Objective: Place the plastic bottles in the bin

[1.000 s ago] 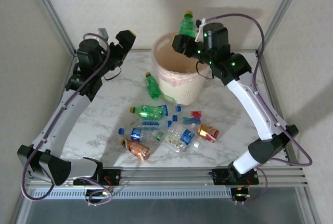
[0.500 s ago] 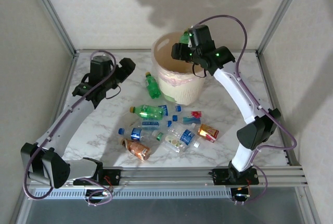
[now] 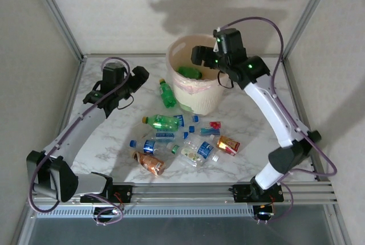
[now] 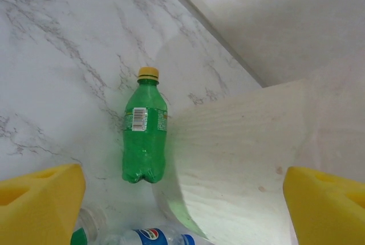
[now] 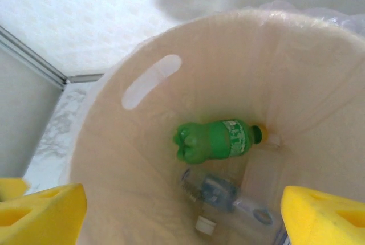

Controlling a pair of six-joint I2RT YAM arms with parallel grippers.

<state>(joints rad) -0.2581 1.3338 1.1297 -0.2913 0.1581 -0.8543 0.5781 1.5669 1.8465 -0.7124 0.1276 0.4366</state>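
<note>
The cream bin [image 3: 201, 101] stands at the back of the table. My right gripper [image 3: 201, 57] hovers open over its mouth, nothing between its yellow pads [image 5: 40, 211]. Below it a green bottle [image 5: 217, 141] lies inside the bin [image 5: 142, 159] on top of a clear blue-labelled bottle [image 5: 219, 192]. My left gripper [image 3: 138, 76] is open, just left of another green bottle [image 3: 167, 94] lying against the bin's foot. In the left wrist view that bottle [image 4: 145, 128] lies ahead between the open pads [image 4: 40, 202], beside the bin wall [image 4: 239, 159].
Several more bottles lie in a heap in front of the bin: a green one [image 3: 162, 122], clear blue-labelled ones [image 3: 154, 145], an orange-labelled one [image 3: 150, 164] and a red-labelled one [image 3: 228, 145]. Blue caps [image 3: 195, 118] sit on some of them. Frame posts flank the table.
The green bottle that my right gripper held above the bin has dropped inside, and that gripper is now open. My left arm has come down toward the green bottle by the bin.
</note>
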